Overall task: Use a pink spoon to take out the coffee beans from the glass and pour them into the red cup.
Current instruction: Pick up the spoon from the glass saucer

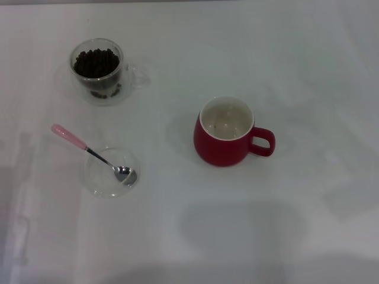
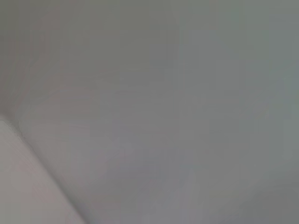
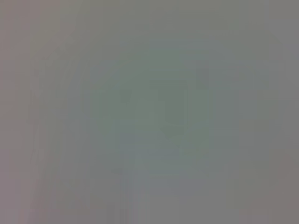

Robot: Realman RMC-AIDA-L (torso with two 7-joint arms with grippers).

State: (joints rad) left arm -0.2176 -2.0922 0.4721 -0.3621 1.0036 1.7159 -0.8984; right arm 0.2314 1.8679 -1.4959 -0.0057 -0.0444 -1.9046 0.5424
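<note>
We find the pink spoon (image 1: 89,151) lying left of the red cup (image 1: 224,141), bowl in a shallow glass dish (image 1: 111,172), handle slanting toward the glass (image 1: 98,71) of coffee beans (image 1: 96,62), likely nearer the left arm; neither jaws visible, both open.

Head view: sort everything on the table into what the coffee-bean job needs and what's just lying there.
Needed:
pink spoon
coffee beans
glass
red cup

Just lying there:
shallow clear dish, with the spoon's bowl resting in it

No grippers in view.
</note>
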